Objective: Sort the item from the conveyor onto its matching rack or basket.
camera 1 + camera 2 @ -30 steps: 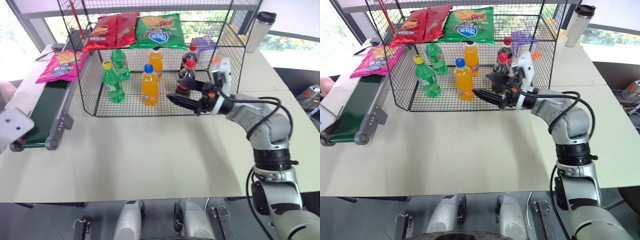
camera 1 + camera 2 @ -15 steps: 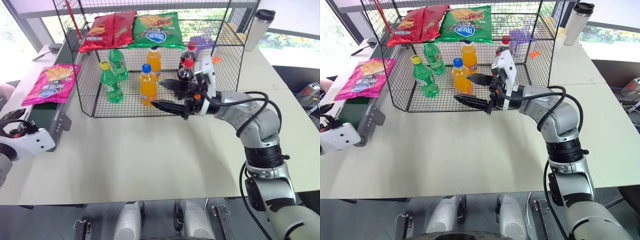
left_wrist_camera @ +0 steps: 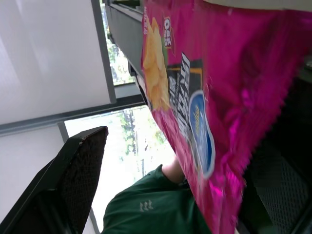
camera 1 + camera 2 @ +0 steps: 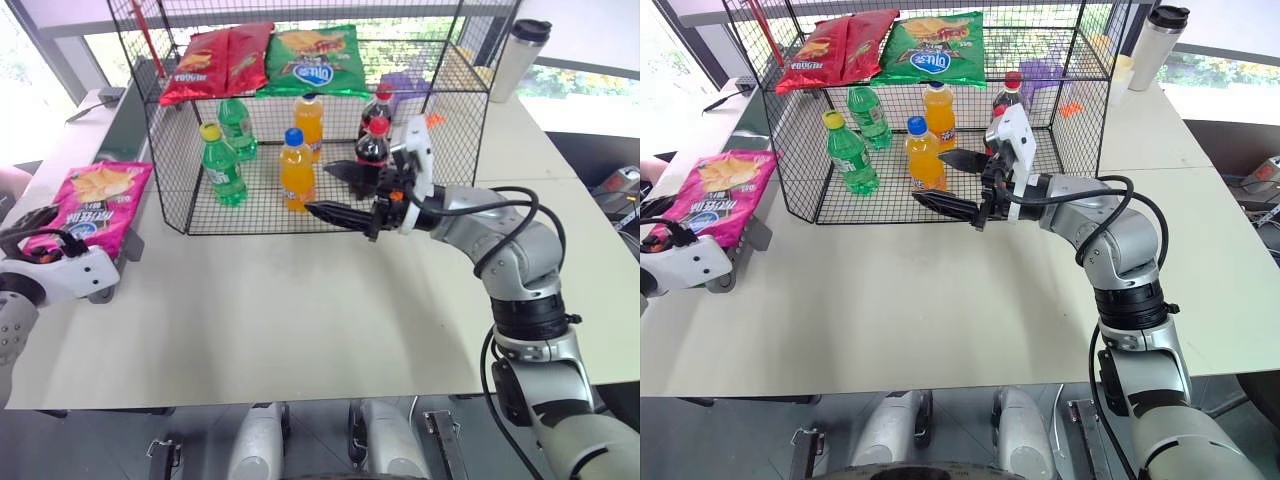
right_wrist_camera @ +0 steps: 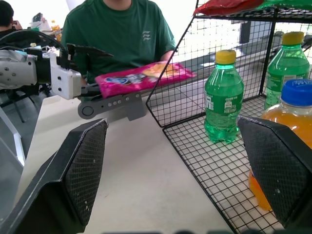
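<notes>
The glossy magenta-pink crisp bag (image 4: 92,206), just ahead of the wide-open left gripper (image 4: 40,232), could be pinched by one slippery corner and dropped; the right gripper (image 4: 335,190) is also held wide, empty.

Conveyor (image 4: 103,290) mostly hidden under pink bag (image 4: 92,203); bag lettering unreadable.

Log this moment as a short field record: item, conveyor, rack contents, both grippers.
item: pink crisp bag, lying at the near end of the conveyor, not held
rack upper shelf: red bags and green bag lying flat on the black wire rack
rack lower floor: green bottles, orange bottles, cola bottles, all upright
left gripper: open, beside the pink bag's near end
right gripper: open, empty, in front of the rack's lower tier
</notes>
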